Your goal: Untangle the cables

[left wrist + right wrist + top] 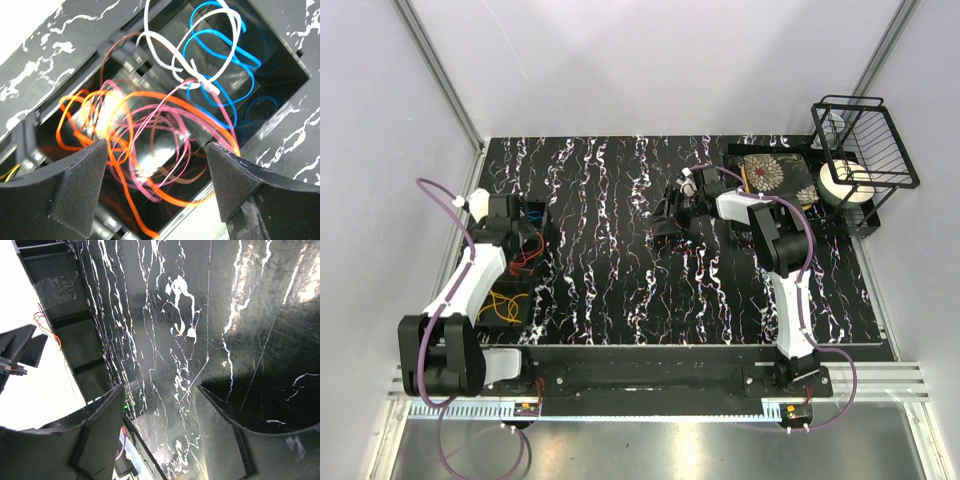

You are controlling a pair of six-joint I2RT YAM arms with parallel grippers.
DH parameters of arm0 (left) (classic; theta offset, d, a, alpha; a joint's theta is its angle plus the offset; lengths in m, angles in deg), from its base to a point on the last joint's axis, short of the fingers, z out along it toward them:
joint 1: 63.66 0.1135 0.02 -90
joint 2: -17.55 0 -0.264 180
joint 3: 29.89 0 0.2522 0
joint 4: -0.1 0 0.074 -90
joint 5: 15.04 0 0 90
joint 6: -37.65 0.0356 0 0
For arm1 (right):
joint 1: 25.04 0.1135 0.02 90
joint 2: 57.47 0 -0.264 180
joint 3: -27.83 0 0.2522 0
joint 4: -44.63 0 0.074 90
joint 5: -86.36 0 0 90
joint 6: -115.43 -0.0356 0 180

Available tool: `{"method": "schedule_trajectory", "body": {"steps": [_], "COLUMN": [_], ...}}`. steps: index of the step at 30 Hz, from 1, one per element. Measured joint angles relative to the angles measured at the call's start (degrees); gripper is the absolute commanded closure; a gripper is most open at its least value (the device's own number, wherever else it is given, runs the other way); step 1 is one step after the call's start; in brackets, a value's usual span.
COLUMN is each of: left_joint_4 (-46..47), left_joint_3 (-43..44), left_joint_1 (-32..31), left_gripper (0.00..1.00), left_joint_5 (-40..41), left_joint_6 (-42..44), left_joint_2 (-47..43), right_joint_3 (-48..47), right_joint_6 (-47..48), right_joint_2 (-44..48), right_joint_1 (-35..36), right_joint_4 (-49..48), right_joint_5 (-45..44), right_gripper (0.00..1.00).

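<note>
Left arm (470,285), right arm (790,310): white links, black joints, purple hoses (440,205); black wedge jaws.

Cables (150,95) in tray (272,47) (table (620,250) left), rack (880,140) right

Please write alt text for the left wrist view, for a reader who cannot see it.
Orange, pink, blue and white cables lie tangled in a black tray compartment. The left gripper hovers over them, its jaws open.

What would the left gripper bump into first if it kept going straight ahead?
The left gripper, jaws open, would most likely first meet the tangled orange cable and pink cable lying in the black tray, though depth is hard to judge.
</note>
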Motion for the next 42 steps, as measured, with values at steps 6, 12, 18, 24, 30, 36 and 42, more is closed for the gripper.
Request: {"method": "schedule_trajectory", "body": {"steps": [6,12,18,24,30,36,42], "left_joint_4": [1.99,2.97,3.78,3.78,3.52,3.52,3.28], "left_joint_3": [3.96,6.69,6.93,7.91,7.89,7.85,6.67], "left_joint_1": [0.0,0.0,0.0,0.0,0.04,0.04,0.04], "left_gripper": [0.16,0.18,0.27,0.53,0.86,1.0,1.0], "left_joint_5": [0.22,0.31,0.22,0.22,0.33,0.59,0.76], "left_joint_6": [0.02,-0.07,-0.02,-0.11,-0.13,-0.13,-0.09], "left_joint_2": [4.48,9.42,13.51,14.45,13.64,12.22,9.84], "right_joint_3": [-0.02,-0.07,-0.11,-0.35,-0.68,-0.7,-0.7], "right_joint_6": [0.0,0.0,0.0,0.0,0.0,0.0,0.0], "right_joint_2": [0.0,0.0,-0.04,-0.2,-0.44,-0.46,-0.48], "right_joint_1": [0.0,0.02,0.02,0.02,0.02,0.02,0.02], "right_joint_4": [0.0,0.02,0.07,0.31,0.42,0.44,0.44], "right_joint_5": [0.04,0.02,0.04,0.13,0.5,0.52,0.57], "right_gripper": [0.35,0.34,0.35,0.34,0.34,0.34,0.34]}}
